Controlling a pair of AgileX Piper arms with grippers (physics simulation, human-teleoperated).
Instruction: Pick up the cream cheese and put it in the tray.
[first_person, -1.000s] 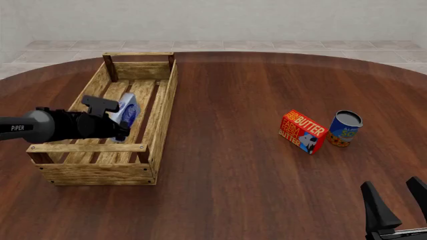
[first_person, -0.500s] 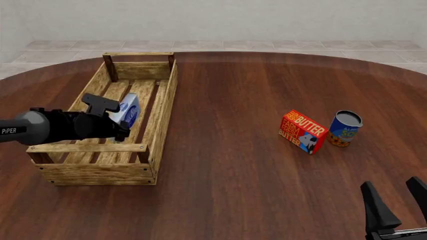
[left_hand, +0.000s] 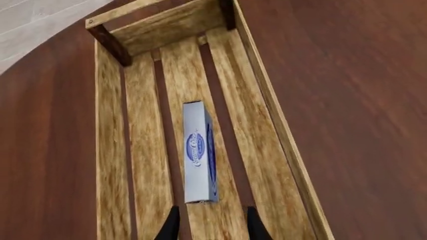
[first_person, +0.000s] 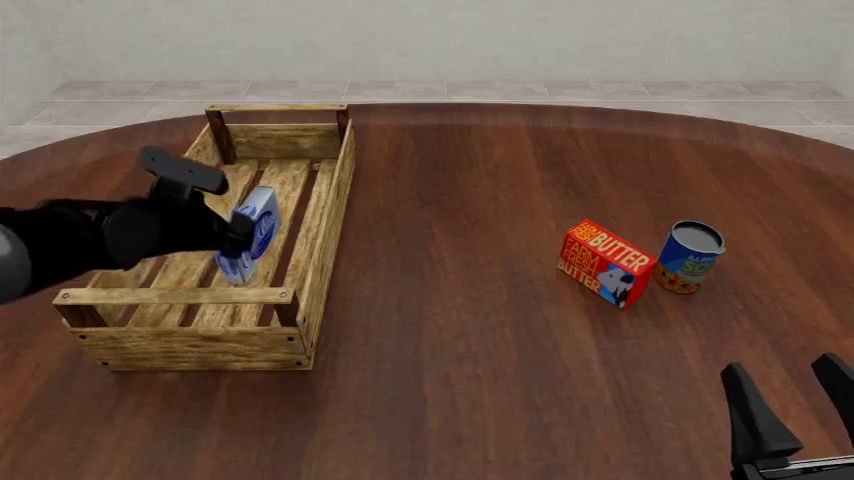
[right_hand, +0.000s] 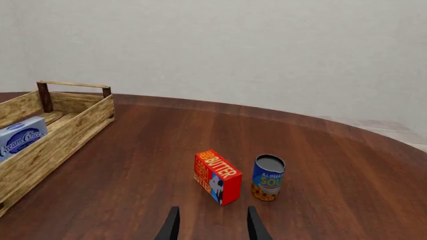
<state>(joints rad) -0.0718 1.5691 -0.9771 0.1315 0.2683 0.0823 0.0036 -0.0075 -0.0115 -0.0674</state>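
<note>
The cream cheese (first_person: 258, 226) is a pale blue-white box with a dark blue oval logo. It stands on a narrow edge on the slats inside the tray (first_person: 328, 232), a long crate of light wood at the table's left. In the left wrist view the cream cheese (left_hand: 199, 152) lies just beyond my left gripper (left_hand: 212, 226), which is open with nothing between its fingers. From the front, my left gripper (first_person: 236, 245) hovers over the tray's near half, beside the box. My right gripper (first_person: 797, 410) is open and empty at the near right edge, far from the tray (right_hand: 63, 134).
A red-orange butter box (first_person: 607, 262) and a blue can (first_person: 690, 257) stand side by side on the right half of the dark wooden table (first_person: 454, 330). The right wrist view shows the butter box (right_hand: 217, 177) and the can (right_hand: 268, 177) ahead of the right gripper (right_hand: 212, 227).
My left gripper has let go of the cream cheese and drawn up. The box stays on edge in the tray. The right arm has not moved.
</note>
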